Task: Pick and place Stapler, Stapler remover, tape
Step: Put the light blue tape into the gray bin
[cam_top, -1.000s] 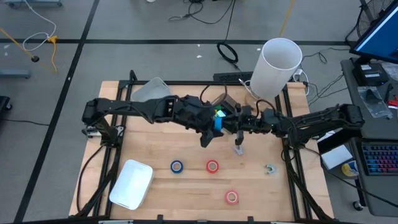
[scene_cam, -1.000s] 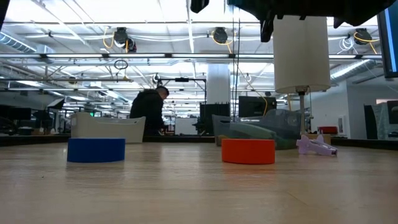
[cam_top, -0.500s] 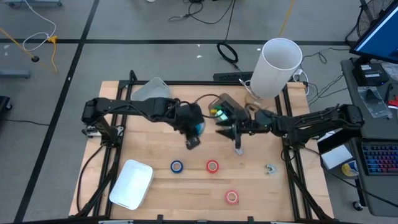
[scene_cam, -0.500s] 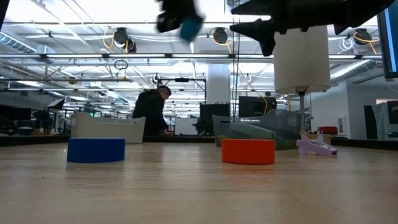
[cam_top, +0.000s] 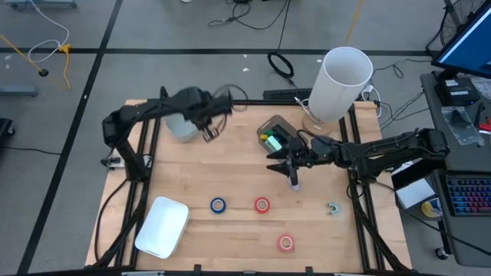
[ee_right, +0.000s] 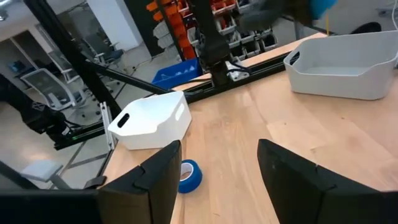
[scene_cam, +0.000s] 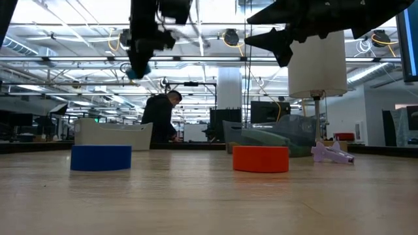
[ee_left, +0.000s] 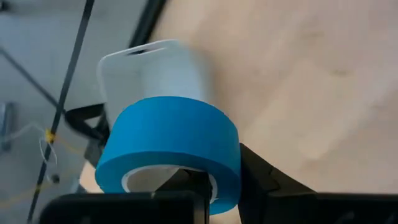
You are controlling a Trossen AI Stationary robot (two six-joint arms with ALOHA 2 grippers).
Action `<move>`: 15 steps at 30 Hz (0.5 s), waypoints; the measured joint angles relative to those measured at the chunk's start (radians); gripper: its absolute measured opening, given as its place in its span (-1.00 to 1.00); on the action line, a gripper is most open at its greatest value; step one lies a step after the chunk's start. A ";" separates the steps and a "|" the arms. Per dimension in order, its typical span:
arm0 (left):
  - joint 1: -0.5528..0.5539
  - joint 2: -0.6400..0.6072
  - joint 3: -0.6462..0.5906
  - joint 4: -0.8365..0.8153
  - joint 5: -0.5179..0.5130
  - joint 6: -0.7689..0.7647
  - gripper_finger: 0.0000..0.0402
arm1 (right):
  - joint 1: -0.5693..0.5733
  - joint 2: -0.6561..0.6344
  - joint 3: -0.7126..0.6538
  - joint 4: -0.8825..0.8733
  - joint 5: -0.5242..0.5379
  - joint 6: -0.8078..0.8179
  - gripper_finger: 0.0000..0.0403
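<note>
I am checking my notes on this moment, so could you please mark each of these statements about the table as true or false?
1. The left gripper is shut on a blue ring-shaped tape roll. True.
2. The right gripper is clamped on a red tape roll. False: its fingers stand open with nothing between them.
3. Three tape rolls lie on the wooden table: a blue one and two red ones. True.
4. The left gripper is over the white tray at the table's front. False: it is near the grey-white bin at the back left; the white tray lies untouched.
</note>
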 joint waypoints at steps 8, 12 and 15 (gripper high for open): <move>0.321 0.000 -0.203 0.217 0.182 0.181 -0.81 | -0.001 0.000 0.000 0.000 0.005 0.000 0.00; 0.415 0.000 -0.288 0.344 0.276 0.212 -0.81 | -0.011 0.000 0.000 0.001 0.024 0.011 0.00; 0.462 0.000 -0.319 0.375 0.291 0.214 -0.81 | -0.027 0.000 0.000 0.000 0.031 0.028 0.00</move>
